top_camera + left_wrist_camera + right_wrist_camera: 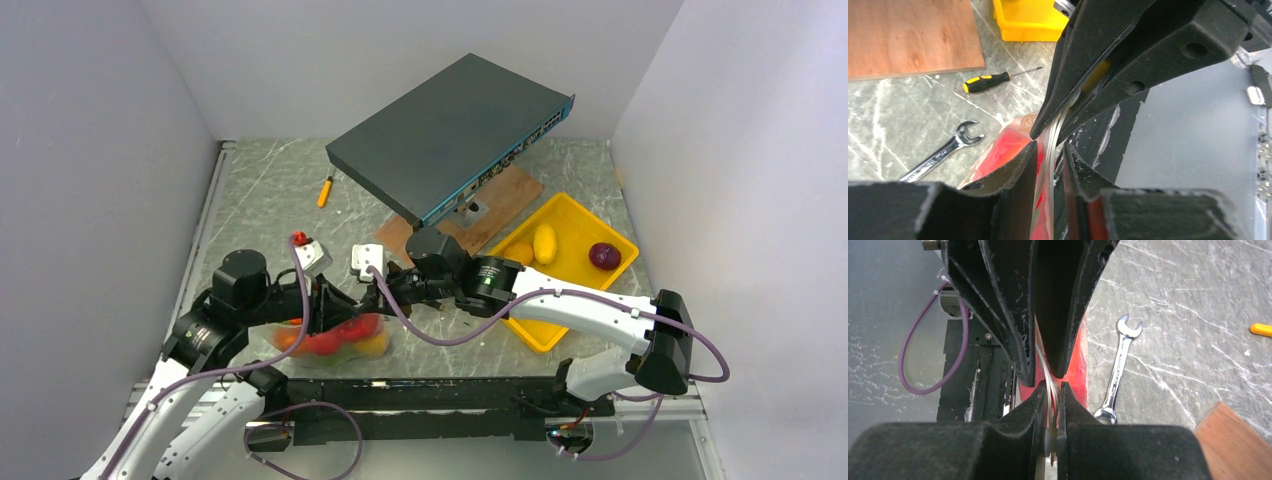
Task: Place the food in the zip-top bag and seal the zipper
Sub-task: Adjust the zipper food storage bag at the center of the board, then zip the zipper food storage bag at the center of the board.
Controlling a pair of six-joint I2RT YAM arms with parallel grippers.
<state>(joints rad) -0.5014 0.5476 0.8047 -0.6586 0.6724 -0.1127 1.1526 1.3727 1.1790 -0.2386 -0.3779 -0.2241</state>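
Observation:
The zip-top bag (330, 340) lies near the table's front edge, holding red, orange and yellow food (345, 335). Its zipper (1050, 145) stands on edge between both grippers. My left gripper (1050, 152) has closed in on the strip, with a slim gap showing beside it. Just beyond it, my right gripper (1050, 131) pinches the same strip. In the right wrist view my right gripper (1050, 387) is shut on the zipper (1045, 372), with the left gripper (1044, 371) tip to tip above it. From above, the left gripper (345, 305) and right gripper (385, 300) meet over the bag.
A yellow tray (545, 335) at the right holds a yellow potato (544, 243) and a purple onion (604, 255). A dark network switch (450, 130) leans on a wooden board (500, 200). A silver wrench (1118, 367) and a screwdriver (985, 82) lie beyond the bag.

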